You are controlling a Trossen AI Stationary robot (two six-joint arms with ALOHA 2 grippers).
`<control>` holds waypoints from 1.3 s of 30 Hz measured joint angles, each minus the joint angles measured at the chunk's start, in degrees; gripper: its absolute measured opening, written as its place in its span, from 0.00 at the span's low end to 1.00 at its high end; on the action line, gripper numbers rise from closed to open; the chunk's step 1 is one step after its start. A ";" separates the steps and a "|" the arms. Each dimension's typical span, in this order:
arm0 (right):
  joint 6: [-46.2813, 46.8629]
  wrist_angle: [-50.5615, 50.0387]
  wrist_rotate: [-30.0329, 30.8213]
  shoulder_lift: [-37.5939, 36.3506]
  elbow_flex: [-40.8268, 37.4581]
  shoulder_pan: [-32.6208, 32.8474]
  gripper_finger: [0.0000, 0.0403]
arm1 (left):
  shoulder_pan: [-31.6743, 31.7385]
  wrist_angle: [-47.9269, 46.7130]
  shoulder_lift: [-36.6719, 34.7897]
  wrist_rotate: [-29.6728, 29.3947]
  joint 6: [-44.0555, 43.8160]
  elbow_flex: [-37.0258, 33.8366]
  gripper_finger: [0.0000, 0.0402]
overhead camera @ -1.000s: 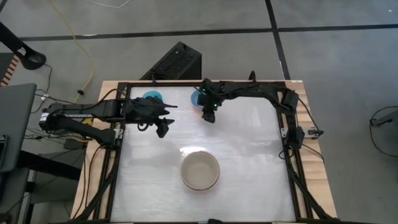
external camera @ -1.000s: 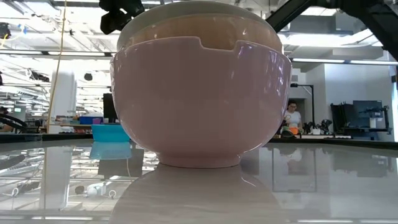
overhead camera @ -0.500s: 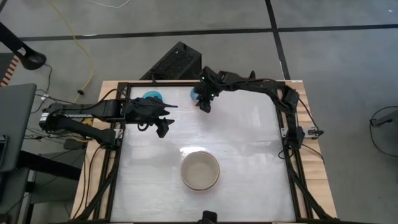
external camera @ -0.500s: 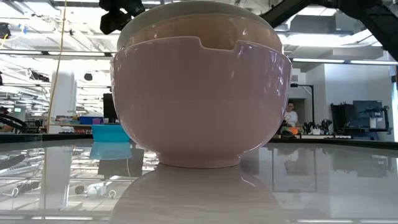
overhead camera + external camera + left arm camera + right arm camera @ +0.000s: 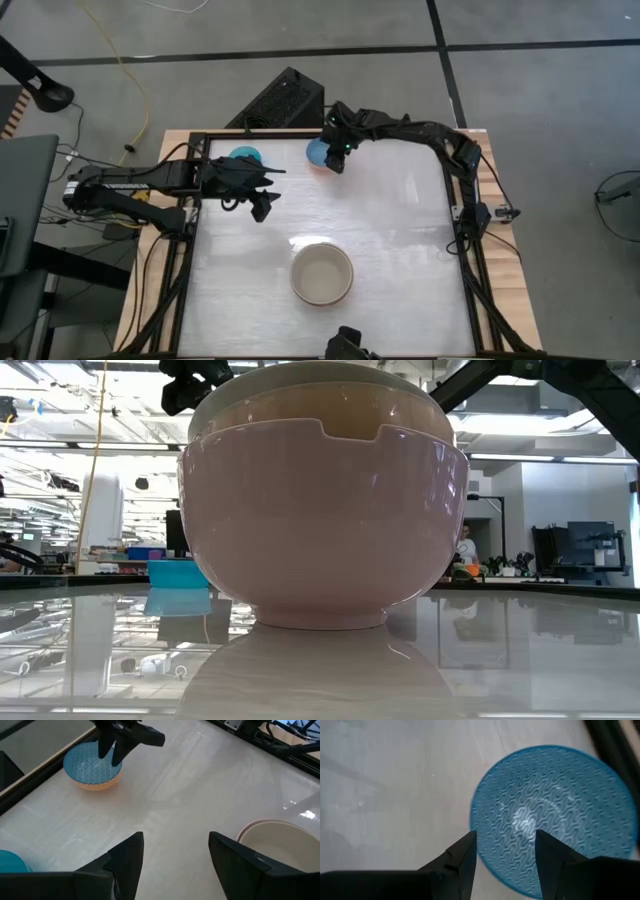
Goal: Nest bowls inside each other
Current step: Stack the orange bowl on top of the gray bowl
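A small light blue bowl with a wave pattern inside stands upright on its base at the table's far side. My right gripper hangs open just above it, its fingers over the bowl's near rim; I see no touch. A small cyan bowl stands to the left of it. Several larger bowls sit nested as one stack near the front; its pink outer wall fills the low view. My left gripper waits open in the air at the left.
The dark frame rails run along the table's left, far and right sides. A black box lies beyond the far edge. Bare white tabletop lies between the stack and the small bowls.
My right gripper has moved toward the table's far edge and risen a little, and now hangs over the light blue bowl. The bowl has stayed where it was.
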 joint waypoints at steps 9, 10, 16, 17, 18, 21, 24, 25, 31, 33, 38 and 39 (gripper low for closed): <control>-1.22 -4.01 -0.55 3.43 0.00 0.98 0.42 | -0.02 0.00 0.02 0.26 -0.13 0.00 0.53; -1.23 -4.67 -0.54 4.06 0.02 1.24 0.42 | -0.02 0.00 0.00 0.35 -0.13 0.00 0.53; -0.54 -5.20 0.95 6.81 0.28 2.13 0.39 | -0.07 -0.09 0.00 0.34 -0.66 -0.02 0.53; -0.41 -5.05 0.92 6.93 0.28 2.11 0.36 | -0.09 -0.09 0.01 0.34 -0.66 -0.02 0.53; -0.40 -5.08 0.63 6.93 0.28 2.10 0.32 | -0.09 -0.09 0.01 0.33 -0.70 -0.02 0.53; -0.37 -4.99 -0.81 6.86 0.35 2.10 0.13 | -0.09 -0.11 0.02 0.31 -0.76 -0.02 0.53; -0.37 -5.22 -3.07 6.55 0.31 2.26 0.03 | -0.09 -0.11 0.02 0.31 -0.77 -0.02 0.53; -0.20 -5.41 -3.91 6.43 0.38 2.29 0.03 | -0.09 -0.11 0.02 0.31 -0.78 -0.02 0.53; 0.36 -7.39 -14.58 4.40 0.01 4.12 0.00 | -0.09 -0.09 0.02 0.24 -0.70 -0.02 0.53; 1.02 -7.48 -18.73 3.46 -0.12 4.92 0.00 | -0.09 -0.11 0.01 -0.08 -0.64 -0.02 0.53; 3.19 -7.71 -25.23 -0.41 -0.22 7.84 0.00 | -0.09 -0.09 0.02 -0.48 0.05 -0.02 0.53; 3.58 -7.54 -25.77 -1.29 -0.22 8.65 0.00 | -0.09 -0.09 0.01 -0.49 0.12 -0.02 0.53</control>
